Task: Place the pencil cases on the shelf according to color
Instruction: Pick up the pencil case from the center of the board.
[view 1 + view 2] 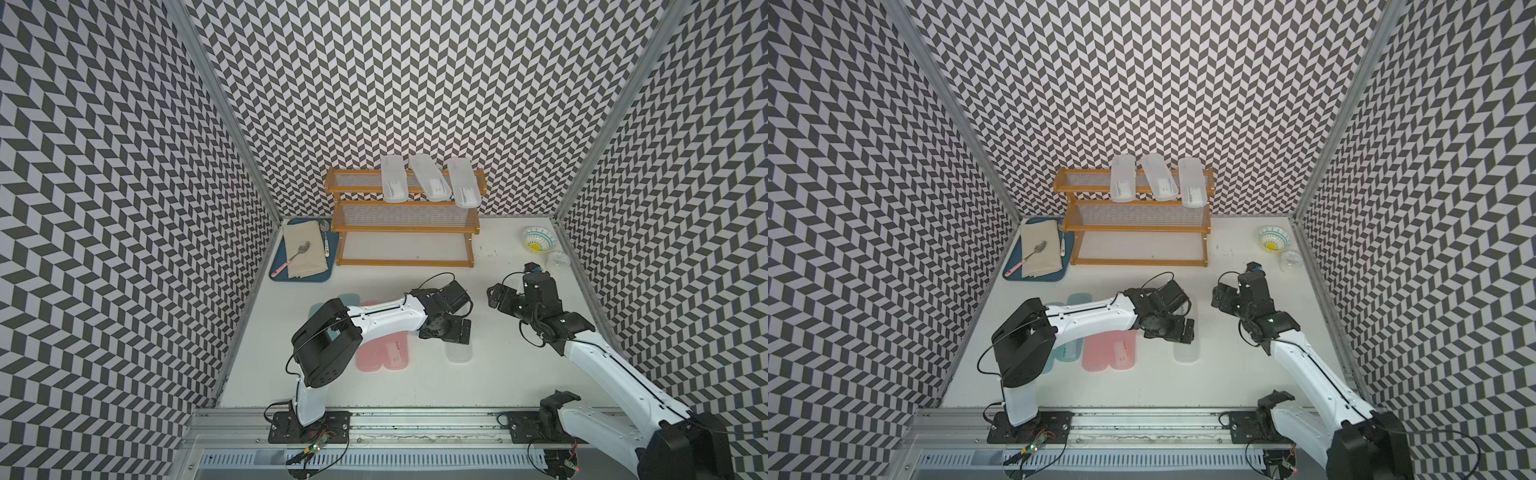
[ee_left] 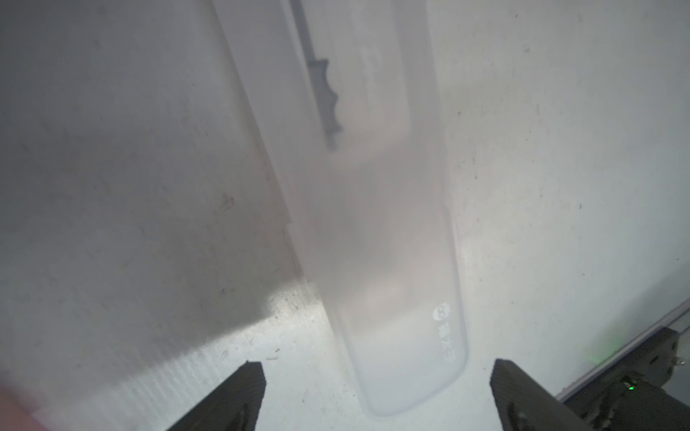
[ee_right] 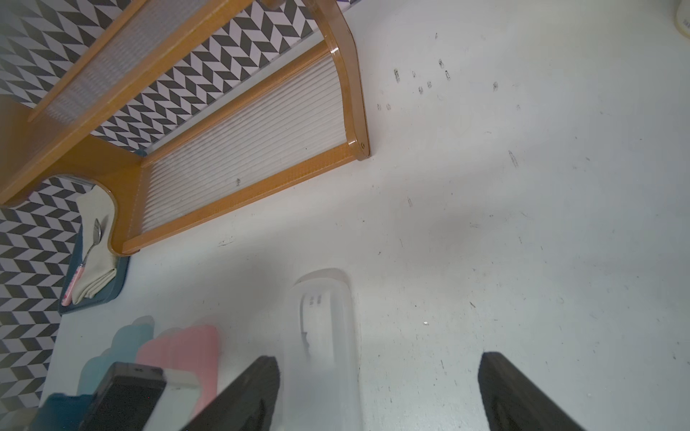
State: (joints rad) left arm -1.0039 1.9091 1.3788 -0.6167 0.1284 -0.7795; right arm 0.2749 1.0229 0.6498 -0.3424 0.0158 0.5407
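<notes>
Frosted white plastic lines the top tier of the shelf (image 1: 403,262): three white cases (image 1: 430,178) lie across it, overhanging its front rail, in both top views. The middle and bottom tiers are bare. The fourth white case (image 1: 458,353) lies on the bench (image 1: 436,390), near the two pink cases (image 1: 382,353) and the teal cases (image 1: 1068,351), so five appear left to place. The left end effector (image 2: 377,362) hovers over the fourth white case, jaws wide, gripping nothing. The right end effector (image 3: 379,356) is spread too and empty, over the bench nearby. The left wrist view shows that case's printed logo (image 2: 444,332), which the arm hides from above. Only the top views show the filled tier.
</notes>
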